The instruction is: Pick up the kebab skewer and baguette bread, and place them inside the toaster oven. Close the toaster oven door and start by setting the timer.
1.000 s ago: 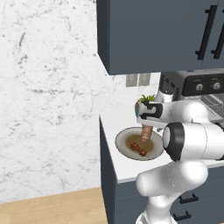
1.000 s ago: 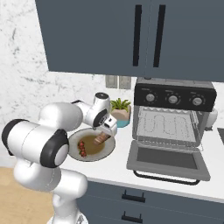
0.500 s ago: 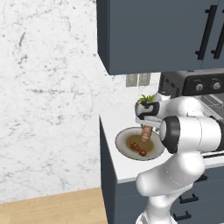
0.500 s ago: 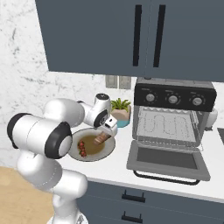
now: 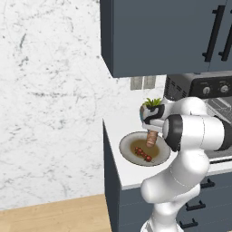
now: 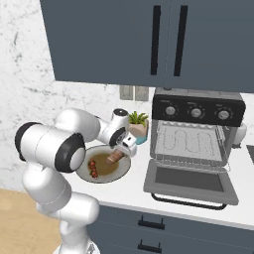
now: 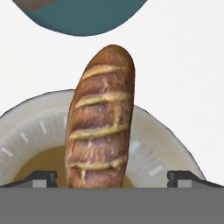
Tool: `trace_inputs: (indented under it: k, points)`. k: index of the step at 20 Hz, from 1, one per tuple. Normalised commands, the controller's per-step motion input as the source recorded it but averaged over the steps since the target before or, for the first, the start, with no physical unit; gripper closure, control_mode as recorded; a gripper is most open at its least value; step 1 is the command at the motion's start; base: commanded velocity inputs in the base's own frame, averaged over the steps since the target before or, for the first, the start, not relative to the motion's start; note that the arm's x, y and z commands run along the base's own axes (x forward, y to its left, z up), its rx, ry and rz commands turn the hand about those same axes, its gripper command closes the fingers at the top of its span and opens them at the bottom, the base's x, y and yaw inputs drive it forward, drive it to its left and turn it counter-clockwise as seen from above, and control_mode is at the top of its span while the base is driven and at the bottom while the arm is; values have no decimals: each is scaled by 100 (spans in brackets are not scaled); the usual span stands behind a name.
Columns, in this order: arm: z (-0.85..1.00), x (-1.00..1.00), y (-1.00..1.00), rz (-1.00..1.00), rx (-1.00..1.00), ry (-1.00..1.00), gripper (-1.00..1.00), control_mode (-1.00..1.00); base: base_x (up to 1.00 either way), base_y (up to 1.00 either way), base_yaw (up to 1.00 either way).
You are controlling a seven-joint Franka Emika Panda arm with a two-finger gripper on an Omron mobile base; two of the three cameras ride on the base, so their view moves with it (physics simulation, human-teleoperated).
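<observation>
The baguette bread (image 7: 100,131) lies with one end propped on the rim of a shallow beige plate (image 7: 39,118), its tan crust scored with pale marks. My gripper (image 7: 111,178) hangs open right above it, one fingertip (image 7: 43,178) on each side of the loaf with a gap to both. The same loaf (image 6: 114,158) sits under the gripper (image 6: 124,147) in the right base view. The kebab skewer (image 6: 93,168) with red chunks lies on the plate's left part, also seen as the skewer (image 5: 142,154). The toaster oven (image 6: 198,129) stands to the right, its door (image 6: 188,181) dropped open.
A small plant in a teal pot (image 6: 138,130) stands just behind the plate, between it and the oven; its pot (image 7: 78,17) fills the top of the hand view. Dark blue cabinets (image 6: 149,39) hang overhead. The counter's left edge (image 5: 108,149) is near the plate.
The hand has sunk a little toward the baguette and the elbow has shifted. The jaws have stayed open; loaf and skewer have not moved.
</observation>
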Motion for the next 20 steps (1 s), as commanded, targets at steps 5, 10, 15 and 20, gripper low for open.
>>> trace_inputs:
  k: [5, 10, 15, 20]
  points:
    - [-17, 4, -1, -3, 0, 0, -100, -100, 0, 0, 0]
    - [-8, 2, 2, -2, 0, 0, -100, -100, 0, 0, 0]
    - [0, 0, 0, 0, 0, 0, -100, -100, 0, 0, 0]
    - [0, 0, 0, 0, 0, 0, -100, -100, 0, 0, 0]
